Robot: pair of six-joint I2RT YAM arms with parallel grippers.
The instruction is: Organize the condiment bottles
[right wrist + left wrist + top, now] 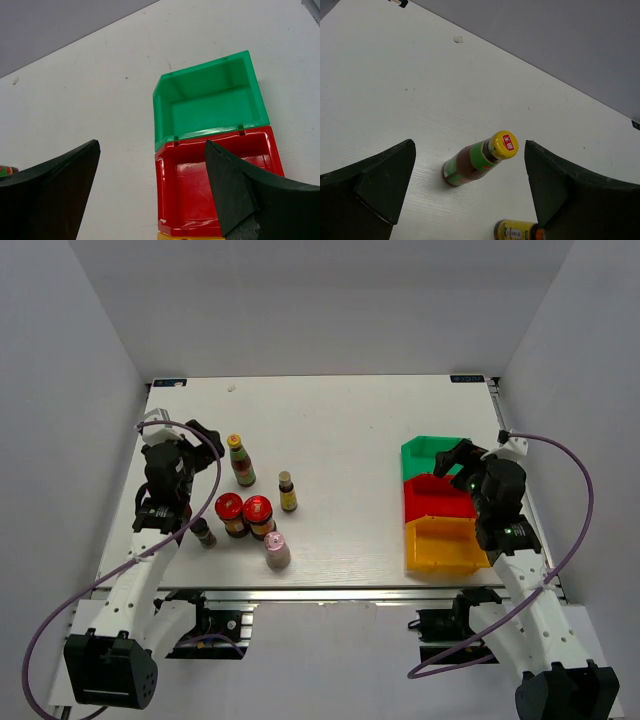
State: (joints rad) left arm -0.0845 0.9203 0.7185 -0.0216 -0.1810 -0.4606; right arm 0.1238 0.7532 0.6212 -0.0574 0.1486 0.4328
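Observation:
The condiment bottles stand on the left half of the table. They are a yellow-capped dark sauce bottle (241, 462), a yellow-labelled brown bottle (288, 492), two red-lidded jars (230, 513) (258, 516), a pink-capped pale bottle (277, 551) and a thin dark bottle (204, 533). My left gripper (203, 437) hangs open just left of the yellow-capped bottle (480, 159), which shows upright between its fingers, untouched. The brown bottle (517, 231) peeks in below. Over the bins, my right gripper (455, 458) is open and holds nothing.
Green (430, 454), red (437, 499) and yellow (445, 544) plastic bins sit in a row at the right, all with nothing in them. In the right wrist view the green bin (210, 95) and red bin (200, 190) lie below the fingers.

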